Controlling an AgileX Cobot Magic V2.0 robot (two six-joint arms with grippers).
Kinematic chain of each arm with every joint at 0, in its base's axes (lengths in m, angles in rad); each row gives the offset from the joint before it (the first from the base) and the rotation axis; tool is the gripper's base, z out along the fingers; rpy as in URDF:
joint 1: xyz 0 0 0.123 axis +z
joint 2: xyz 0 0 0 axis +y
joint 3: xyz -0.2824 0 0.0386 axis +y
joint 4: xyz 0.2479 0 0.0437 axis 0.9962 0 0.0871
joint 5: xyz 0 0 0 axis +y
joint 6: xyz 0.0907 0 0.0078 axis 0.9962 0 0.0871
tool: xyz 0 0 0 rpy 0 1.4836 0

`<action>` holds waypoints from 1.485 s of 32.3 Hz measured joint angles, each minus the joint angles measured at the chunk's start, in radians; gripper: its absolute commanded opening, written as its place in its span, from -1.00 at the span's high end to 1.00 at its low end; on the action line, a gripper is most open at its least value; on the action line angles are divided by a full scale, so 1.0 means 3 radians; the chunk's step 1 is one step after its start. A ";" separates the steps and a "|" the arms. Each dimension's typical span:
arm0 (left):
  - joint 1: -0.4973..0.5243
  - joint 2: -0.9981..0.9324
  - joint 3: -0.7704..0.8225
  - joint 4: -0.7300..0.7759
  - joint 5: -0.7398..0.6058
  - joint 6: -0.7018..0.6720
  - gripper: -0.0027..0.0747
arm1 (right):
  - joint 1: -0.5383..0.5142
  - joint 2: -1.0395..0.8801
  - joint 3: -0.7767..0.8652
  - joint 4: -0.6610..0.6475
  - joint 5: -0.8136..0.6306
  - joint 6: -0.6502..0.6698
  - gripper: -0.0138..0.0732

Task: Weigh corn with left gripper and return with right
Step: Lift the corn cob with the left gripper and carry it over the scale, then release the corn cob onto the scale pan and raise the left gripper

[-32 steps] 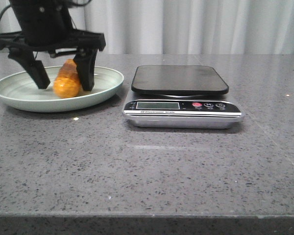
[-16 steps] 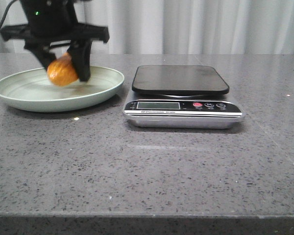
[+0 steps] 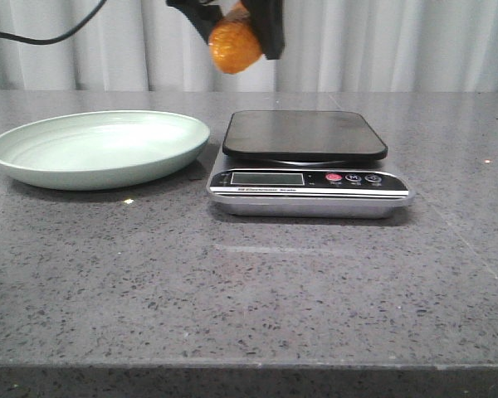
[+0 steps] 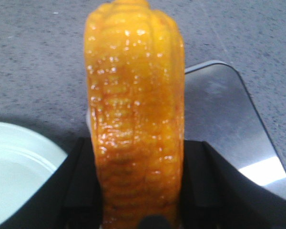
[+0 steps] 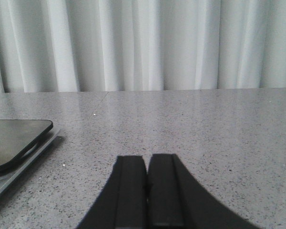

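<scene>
My left gripper (image 3: pixel 236 37) is shut on the orange-yellow corn (image 3: pixel 235 46) and holds it high in the air, above the gap between the plate and the scale. In the left wrist view the corn (image 4: pixel 136 109) stands between the black fingers (image 4: pixel 81 186), with the scale's black platform (image 4: pixel 219 119) and the plate's rim (image 4: pixel 19 162) below. The pale green plate (image 3: pixel 100 149) is at the left, with nothing in it. The scale (image 3: pixel 307 162) stands at the centre. My right gripper (image 5: pixel 146 191) is shut and empty, low over the table right of the scale (image 5: pixel 14 138).
The scale's display (image 3: pixel 267 178) and buttons (image 3: pixel 353 177) face the front. A white curtain (image 3: pixel 398 41) hangs behind the grey speckled table (image 3: pixel 249 290). A black cable (image 3: pixel 33 33) hangs at the upper left.
My left gripper closed on the corn in the plate, lifted it and carried it up and to the right, toward the scale. The plate now holds nothing.
</scene>
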 measured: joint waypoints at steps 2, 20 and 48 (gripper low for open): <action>-0.0045 0.0047 0.0000 0.0000 -0.0005 0.0000 0.41 | 0.0000 0.0000 0.0000 0.0000 0.0000 0.0000 0.37; -0.0193 0.0315 -0.0015 -0.0069 0.0009 0.0000 -0.48 | 0.0000 0.0000 0.0000 0.0000 0.0000 0.0000 0.37; 0.0097 -0.0569 0.0373 0.0074 -0.0119 0.0172 0.59 | 0.0000 0.0000 0.0000 0.0000 0.0000 0.0000 0.37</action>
